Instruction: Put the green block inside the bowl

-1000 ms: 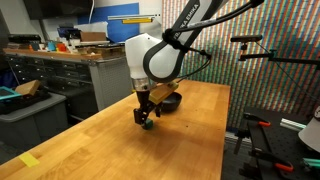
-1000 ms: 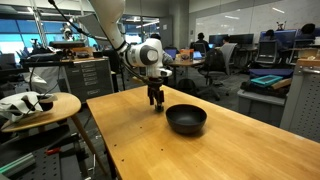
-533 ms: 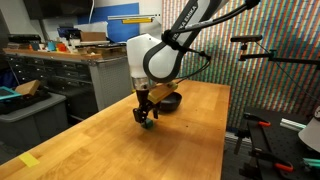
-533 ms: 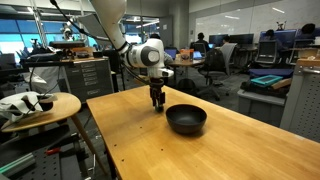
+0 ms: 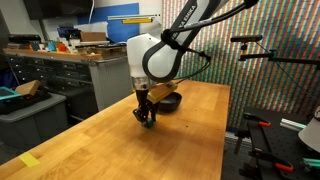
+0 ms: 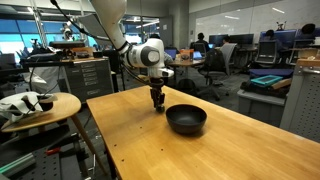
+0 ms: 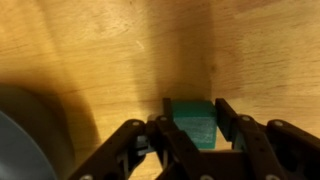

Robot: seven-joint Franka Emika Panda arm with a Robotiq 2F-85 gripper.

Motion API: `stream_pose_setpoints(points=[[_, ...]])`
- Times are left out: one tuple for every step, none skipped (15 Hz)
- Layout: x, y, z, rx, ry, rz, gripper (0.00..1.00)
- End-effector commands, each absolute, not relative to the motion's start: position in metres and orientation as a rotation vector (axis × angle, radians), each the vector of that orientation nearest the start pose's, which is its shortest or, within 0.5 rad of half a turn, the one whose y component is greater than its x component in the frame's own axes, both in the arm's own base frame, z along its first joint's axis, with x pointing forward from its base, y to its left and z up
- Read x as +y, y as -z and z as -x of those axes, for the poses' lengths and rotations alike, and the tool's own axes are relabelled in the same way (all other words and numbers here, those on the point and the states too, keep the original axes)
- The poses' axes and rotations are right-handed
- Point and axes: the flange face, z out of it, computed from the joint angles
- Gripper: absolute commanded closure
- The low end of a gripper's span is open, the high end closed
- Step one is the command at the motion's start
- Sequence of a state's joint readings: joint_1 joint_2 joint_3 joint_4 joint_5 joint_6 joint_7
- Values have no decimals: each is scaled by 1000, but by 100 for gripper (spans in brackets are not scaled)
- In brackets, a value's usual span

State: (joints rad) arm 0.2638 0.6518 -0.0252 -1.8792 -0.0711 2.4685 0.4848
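The tool point(image 7: 195, 108) is closed down to the width of the green block point(image 7: 195, 124). In the wrist view one finger point(image 7: 160, 135) lies against one side of the cube and its mate against the other, so the jaws are about half closed with the block clamped between them. In an exterior view the tool point(image 5: 146, 118) hangs straight down at the wooden bench point(image 5: 95, 140) with a speck of green point(image 5: 147, 123) at its tip; I cannot tell whether the cube rests on the wood or is just off it.

The bowl point(image 6: 186, 119) stands just beside the tool point(image 6: 157, 104), apart from it, and its dark rim fills the lower left corner of the wrist view point(image 7: 20, 140). Both sit well in from every bench point(image 6: 210, 155) edge, with bare wood all round — most of it on the near side in both exterior views.

Counted: one green block, one bowl, one arm, one tool — and the bowl holds nothing.
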Motion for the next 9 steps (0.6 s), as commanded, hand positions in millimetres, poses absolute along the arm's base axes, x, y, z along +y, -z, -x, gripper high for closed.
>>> stream_pose_setpoints(points=[[146, -161, -613, 300, -38, 3184, 79], [144, -163, -613, 302, -36, 3183, 79], [142, -166, -613, 305, -33, 3183, 79], [139, -169, -614, 309, -28, 3185, 79], [136, -172, -614, 312, -25, 3187, 79], [131, -177, -615, 319, -18, 3192, 79], [126, -181, -617, 334, -12, 3190, 79], [120, -188, -618, 351, -1, 3184, 79], [114, -193, -620, 366, 15, 3183, 79]])
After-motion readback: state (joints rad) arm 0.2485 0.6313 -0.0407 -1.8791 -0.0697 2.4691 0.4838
